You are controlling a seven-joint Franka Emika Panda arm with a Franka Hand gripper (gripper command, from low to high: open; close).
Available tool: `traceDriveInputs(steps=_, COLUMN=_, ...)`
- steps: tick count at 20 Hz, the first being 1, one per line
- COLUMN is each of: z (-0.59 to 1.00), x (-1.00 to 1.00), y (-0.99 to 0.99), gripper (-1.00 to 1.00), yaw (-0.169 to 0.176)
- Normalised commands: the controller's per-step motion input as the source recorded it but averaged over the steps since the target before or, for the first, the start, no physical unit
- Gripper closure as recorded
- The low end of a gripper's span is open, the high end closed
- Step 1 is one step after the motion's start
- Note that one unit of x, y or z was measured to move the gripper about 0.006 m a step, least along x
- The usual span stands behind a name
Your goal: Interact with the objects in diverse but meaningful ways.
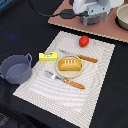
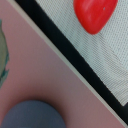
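The gripper hangs near the tomato, perhaps to reach it. Its jaws are open

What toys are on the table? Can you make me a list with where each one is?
bread loaf: on a plate, middle of placemat
tomato: on placemat, far edge
butter block: beside the plate
pot: off the placemat, exterior view's left
knife, fork: either side of plate
gripper: above pink board, jaws open
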Motion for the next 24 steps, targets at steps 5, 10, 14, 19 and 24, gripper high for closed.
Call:
traceDriveInputs(steps=5, z=-0.33, x=0.00, y=-0.17, gripper=-1.00, yaw=-0.029)
traceDriveInputs(steps=10, z=-0.36, x=-0.02, y=-0.06, gripper=-1.00, yaw=-0.031)
traceDriveInputs(steps=14, z=-0.26, x=-0.01, y=-0.01, gripper=-1.00, yaw=-0.044)
traceDriveInputs(steps=19, z=-0.28, x=-0.12, y=0.00, gripper=-1.00, yaw=-0.067)
traceDriveInputs(steps=24, z=-0.20, x=-0.15, y=0.00, gripper=-1.00, yaw=-0.128)
